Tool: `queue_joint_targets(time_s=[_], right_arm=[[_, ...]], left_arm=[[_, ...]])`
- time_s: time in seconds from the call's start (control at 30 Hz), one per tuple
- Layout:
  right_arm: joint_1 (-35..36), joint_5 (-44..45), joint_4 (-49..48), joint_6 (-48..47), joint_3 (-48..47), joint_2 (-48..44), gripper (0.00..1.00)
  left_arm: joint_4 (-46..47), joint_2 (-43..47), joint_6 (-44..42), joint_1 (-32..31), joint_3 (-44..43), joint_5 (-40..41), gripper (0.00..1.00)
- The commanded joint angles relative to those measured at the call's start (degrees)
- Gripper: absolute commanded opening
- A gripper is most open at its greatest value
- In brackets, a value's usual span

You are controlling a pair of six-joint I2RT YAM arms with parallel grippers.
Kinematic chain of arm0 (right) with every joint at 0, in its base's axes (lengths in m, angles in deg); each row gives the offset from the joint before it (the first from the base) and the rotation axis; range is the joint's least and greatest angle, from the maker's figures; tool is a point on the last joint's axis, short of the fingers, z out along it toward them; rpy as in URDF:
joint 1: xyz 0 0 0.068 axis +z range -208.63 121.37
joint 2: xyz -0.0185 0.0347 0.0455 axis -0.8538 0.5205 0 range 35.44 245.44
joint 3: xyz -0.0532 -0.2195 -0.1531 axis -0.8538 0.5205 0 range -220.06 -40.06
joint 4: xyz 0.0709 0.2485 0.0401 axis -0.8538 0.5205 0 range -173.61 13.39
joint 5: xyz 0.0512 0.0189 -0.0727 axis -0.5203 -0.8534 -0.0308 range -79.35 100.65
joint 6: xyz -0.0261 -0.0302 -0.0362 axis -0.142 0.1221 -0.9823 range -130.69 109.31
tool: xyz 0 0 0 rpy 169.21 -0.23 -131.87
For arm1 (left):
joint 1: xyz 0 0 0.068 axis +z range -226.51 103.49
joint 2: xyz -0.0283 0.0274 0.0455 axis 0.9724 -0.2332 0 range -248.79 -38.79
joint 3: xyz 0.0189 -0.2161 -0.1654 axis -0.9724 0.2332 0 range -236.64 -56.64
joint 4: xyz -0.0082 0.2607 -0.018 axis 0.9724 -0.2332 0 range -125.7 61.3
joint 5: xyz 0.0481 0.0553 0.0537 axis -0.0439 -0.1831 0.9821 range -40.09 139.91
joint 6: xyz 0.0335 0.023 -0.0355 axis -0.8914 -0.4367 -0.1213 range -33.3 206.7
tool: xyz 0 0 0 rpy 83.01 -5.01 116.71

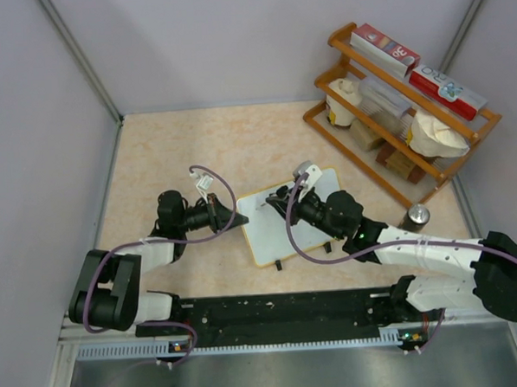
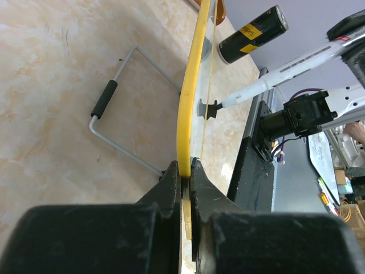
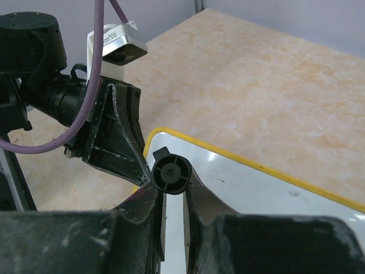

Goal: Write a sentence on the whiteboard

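Note:
The whiteboard (image 1: 287, 235), white with a thin yellow-tan frame, lies at the table's middle. In the left wrist view it shows edge-on (image 2: 189, 97). My left gripper (image 1: 242, 219) (image 2: 186, 166) is shut on the board's left edge. My right gripper (image 1: 284, 204) (image 3: 173, 191) is shut on a white marker (image 2: 285, 69), whose black end cap (image 3: 173, 174) sits between the fingers. The marker hangs over the board's upper left part (image 3: 256, 188), with its tip (image 2: 215, 107) at the board's face. I cannot tell whether it touches.
A wooden rack (image 1: 401, 99) with boxes and cups stands at the back right. A black can with a silver top (image 1: 417, 215) (image 2: 254, 33) stands right of the board. A bent wire stand with a black grip (image 2: 114, 114) supports the board from behind. Grey walls enclose the table.

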Motion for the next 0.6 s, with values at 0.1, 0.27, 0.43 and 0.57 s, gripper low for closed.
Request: queue_joint_targets(time_s=[0.1,0.27,0.43,0.57], right_arm=[[0.94,-1.54,-3.06,0.17,-2.5,2.21,0.0],[0.86,-1.28,-2.79,0.08,-2.76,3.17,0.0],[0.94,-0.05,-2.79,0.43,-3.03,4.32,0.0],[0.94,2.14,-3.58,0.52,-3.03,4.23,0.0]], left_arm=[[1.53,-0.42,-1.99,-0.29,1.0,-2.85,0.0],[1.53,-0.5,-1.99,-0.29,0.92,-2.85,0.0],[1.44,-0.68,-1.99,-0.29,0.92,-2.94,0.0],[1.44,-0.77,-1.9,-0.29,0.92,-2.94,0.0]])
